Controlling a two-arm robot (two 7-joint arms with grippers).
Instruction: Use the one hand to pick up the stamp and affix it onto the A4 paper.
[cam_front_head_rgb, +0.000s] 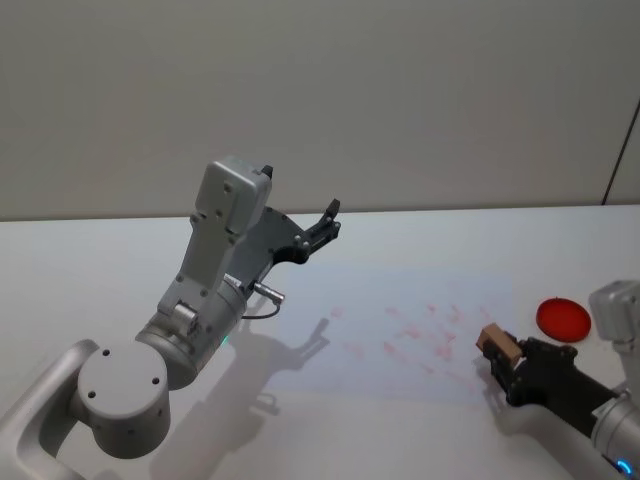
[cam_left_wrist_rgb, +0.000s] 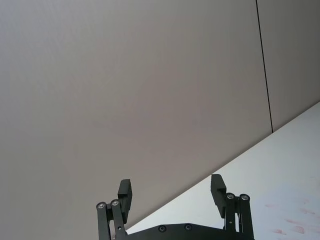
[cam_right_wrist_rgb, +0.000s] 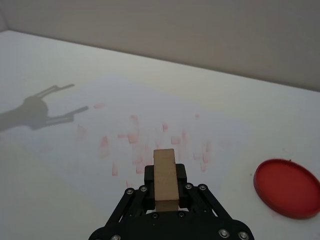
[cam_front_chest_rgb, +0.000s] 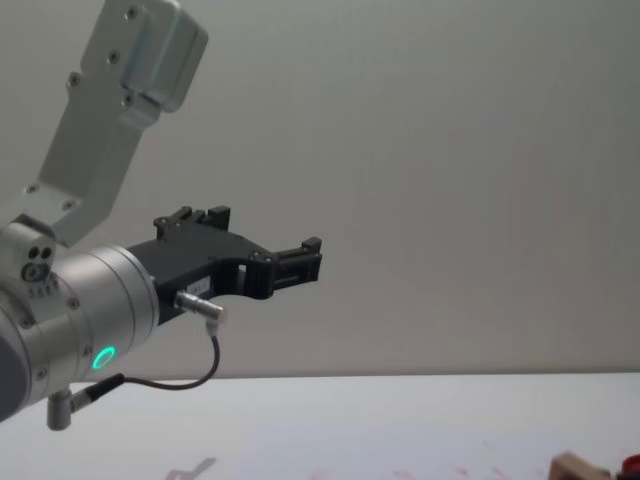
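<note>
Looking nearest first, I see my right tool (cam_front_head_rgb: 500, 352) low at the right side of the surface (cam_front_head_rgb: 100, 260), its fingers clamped on the stamp (cam_front_head_rgb: 497, 343), a small tan wooden block. From the right wrist camera the stamp (cam_right_wrist_rgb: 165, 179) stands up between the black fingers, held just above the near right part of the A4 paper (cam_right_wrist_rgb: 125, 100). That paper (cam_front_head_rgb: 400, 330) lies flat in the middle of the surface and carries scattered faint pink marks (cam_front_head_rgb: 420, 335). Just beyond the right tool, off the paper's right edge, a round red ink pad (cam_front_head_rgb: 562, 317) rests on the surface. Farther back on my left, the left tool (cam_front_head_rgb: 325, 222) is raised well above the surface, fingers spread apart and holding nothing, pointing toward the grey wall (cam_front_head_rgb: 400, 100)
</note>
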